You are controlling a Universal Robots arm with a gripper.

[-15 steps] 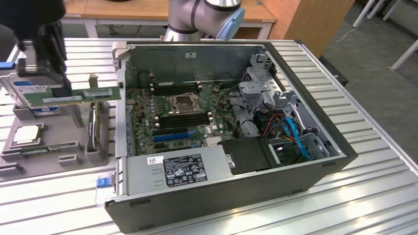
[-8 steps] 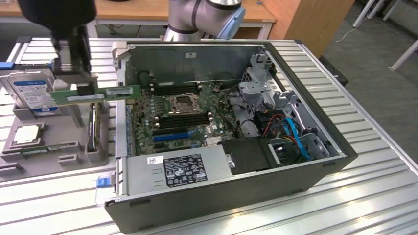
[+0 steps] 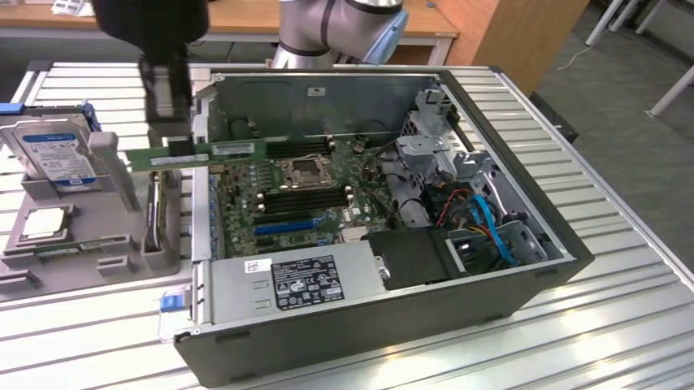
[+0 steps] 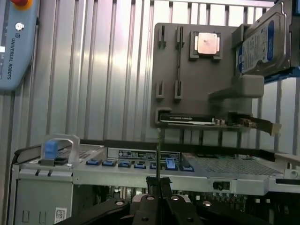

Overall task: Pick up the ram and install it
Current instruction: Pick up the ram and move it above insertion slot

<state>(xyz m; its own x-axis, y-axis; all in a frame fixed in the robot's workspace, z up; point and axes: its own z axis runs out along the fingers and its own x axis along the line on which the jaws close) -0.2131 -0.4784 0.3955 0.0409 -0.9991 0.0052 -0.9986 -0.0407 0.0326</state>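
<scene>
A dark two-fingered robot gripper (image 3: 174,140) hangs over the side of an open black tower computer case (image 3: 477,301) that lies on a ribbed aluminium table (image 3: 618,317). Its fingers are clamped on the ram (image 3: 233,150), a long, narrow, flat green circuit-board stick with a pale label, held near its middle. The ram is in the air and roughly level, above the case wall on the exterior view's left. One end reaches out over the green motherboard (image 3: 244,203), near the black memory slots (image 3: 301,147) beside the square processor socket. In the wrist view the ram (image 4: 158,150) appears edge-on as a thin line rising from the closed gripper (image 4: 158,186). Beside the case, on the exterior view's left, sits a grey moulded holder tray (image 3: 109,240). It carries an upright silver hard drive (image 3: 49,150) with a blue and white label, a square silver processor chip (image 3: 44,221), and a dark expansion card (image 3: 162,215) standing on edge. A silver power supply (image 3: 292,280) with a black label fills the case's near corner.
</scene>
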